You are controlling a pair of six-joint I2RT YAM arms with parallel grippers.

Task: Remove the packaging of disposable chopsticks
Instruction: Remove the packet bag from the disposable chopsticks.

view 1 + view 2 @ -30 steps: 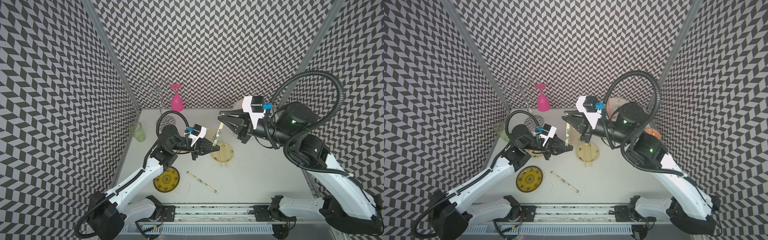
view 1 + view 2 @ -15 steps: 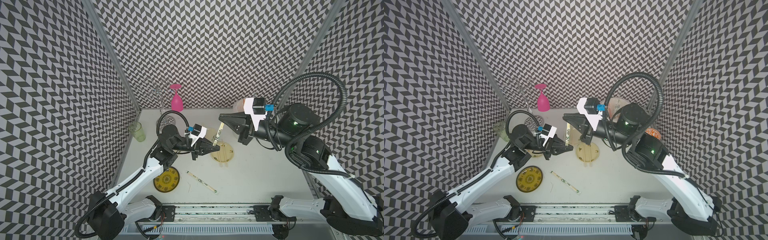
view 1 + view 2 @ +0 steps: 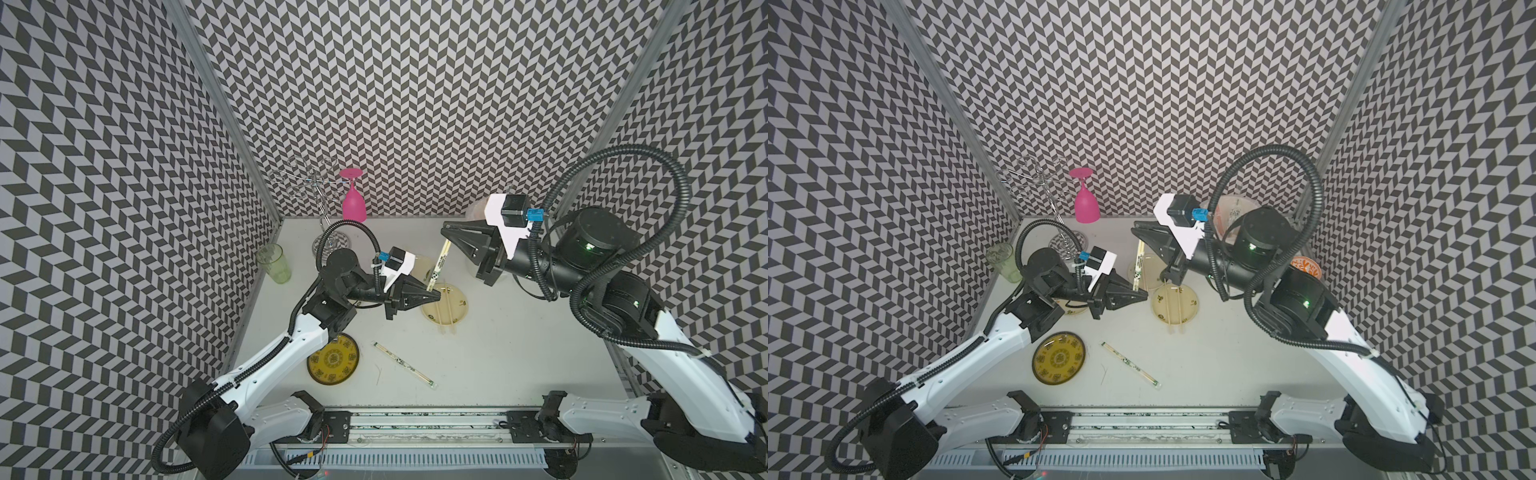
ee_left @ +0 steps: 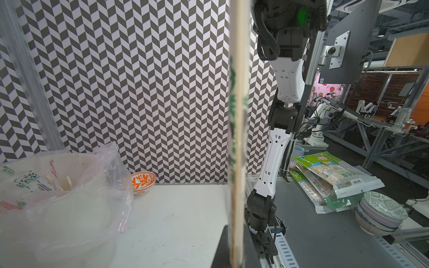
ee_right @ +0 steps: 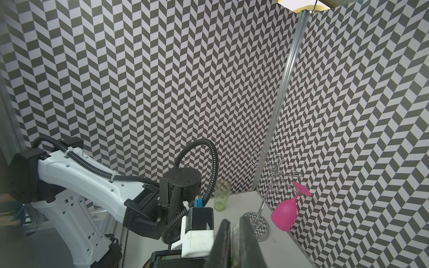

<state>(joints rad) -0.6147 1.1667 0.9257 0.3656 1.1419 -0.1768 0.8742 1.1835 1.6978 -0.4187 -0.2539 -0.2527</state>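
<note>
Clear plastic sleeve [image 3: 439, 266], bamboo chopsticks [image 4: 239, 139] inside, hangs tilted at frame centre above the desk [image 3: 498, 353]: left pincer [image 3: 434, 296] clamps its lower end, right pincer [image 3: 446, 233] pinches its upper end. Stripping looks underway; next, pull apart along the sticks. Open room toward upper centre; amber plate [image 3: 459, 303] lies just below.

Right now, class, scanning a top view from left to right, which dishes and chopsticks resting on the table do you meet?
Translucent green plastic tumbler, round yellow patterned plate, printed clear sleeve of chopsticks lying flat, pale tan round plate bearing bare bamboo chopsticks. The raised sleeved pair overlaps that plate, so it is omitted.
</note>
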